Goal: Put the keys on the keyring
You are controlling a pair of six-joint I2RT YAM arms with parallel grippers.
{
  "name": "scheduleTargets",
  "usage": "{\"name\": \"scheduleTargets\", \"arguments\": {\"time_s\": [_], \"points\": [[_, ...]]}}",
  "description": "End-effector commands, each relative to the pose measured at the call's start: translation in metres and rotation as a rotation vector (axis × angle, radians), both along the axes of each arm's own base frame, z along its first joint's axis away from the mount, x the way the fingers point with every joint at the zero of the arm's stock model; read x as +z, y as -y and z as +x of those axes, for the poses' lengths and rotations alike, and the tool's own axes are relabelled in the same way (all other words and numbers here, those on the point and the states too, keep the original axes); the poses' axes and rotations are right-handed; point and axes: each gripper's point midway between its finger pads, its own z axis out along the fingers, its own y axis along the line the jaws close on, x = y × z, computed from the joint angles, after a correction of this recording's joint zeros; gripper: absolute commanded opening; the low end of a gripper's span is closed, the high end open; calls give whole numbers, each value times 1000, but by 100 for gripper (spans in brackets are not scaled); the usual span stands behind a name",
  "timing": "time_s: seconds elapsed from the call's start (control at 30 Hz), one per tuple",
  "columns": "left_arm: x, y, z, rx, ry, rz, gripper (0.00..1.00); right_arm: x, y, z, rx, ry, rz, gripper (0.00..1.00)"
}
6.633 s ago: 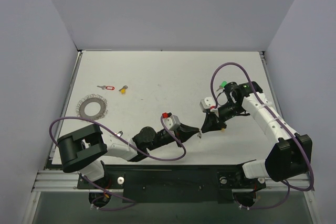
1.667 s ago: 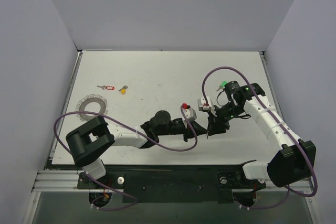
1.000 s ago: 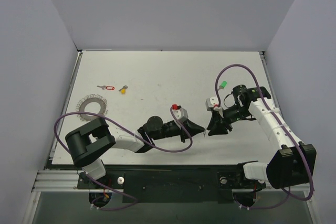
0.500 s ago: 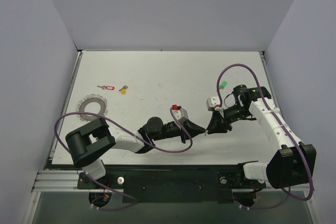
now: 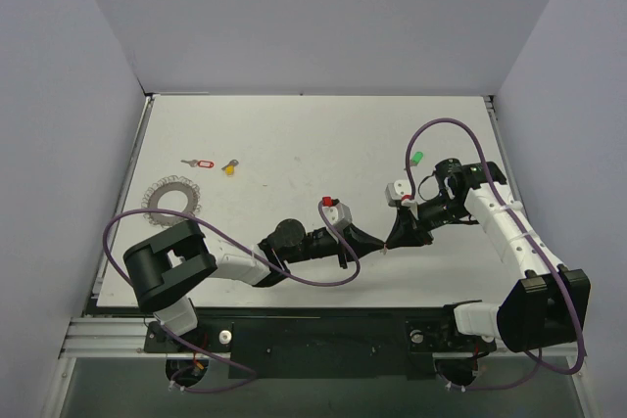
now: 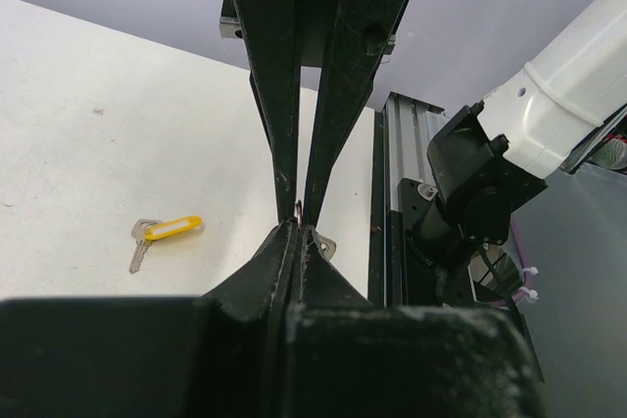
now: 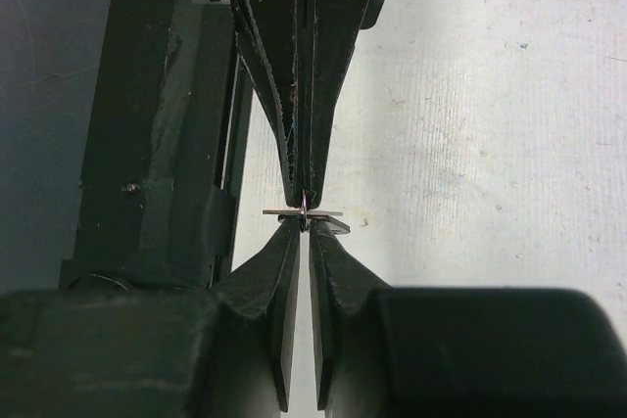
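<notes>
My left gripper [image 5: 376, 244] and right gripper [image 5: 391, 241] meet tip to tip right of the table's middle. Both are shut on a small metal key [image 7: 328, 214] with a thin wire loop. The key lies edge-on across the tips in the right wrist view, where the right gripper [image 7: 304, 224] is below and the left gripper [image 7: 304, 201] above. In the left wrist view a bit of the key [image 6: 324, 245] shows beside my left gripper [image 6: 297, 232]. The keyring [image 5: 173, 200] lies far left. A red key [image 5: 201, 162], a yellow key [image 5: 229, 167] and a green key [image 5: 417, 158] lie on the table.
A key with a long yellow tag [image 6: 167, 232] lies on the white table to the left in the left wrist view. The table's near edge with its black rail [image 6: 392, 212] is close beside the right gripper. Purple cables loop over both arms.
The grippers were already close together about a second ago. Since then the right gripper has stayed close to the left gripper's tip.
</notes>
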Motion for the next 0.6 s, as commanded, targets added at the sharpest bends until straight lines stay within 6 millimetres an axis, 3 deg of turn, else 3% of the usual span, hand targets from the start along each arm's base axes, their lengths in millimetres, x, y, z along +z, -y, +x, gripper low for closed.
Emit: {"name": "scheduleTargets", "arguments": {"time_s": [0.0,0.57], "points": [[28,5,1,1,26,-91,0,11,-6,-12,3,-35,61,5],[25,5,3,10,13,-89,0,12,-6,-15,19,-44,49,0]]}}
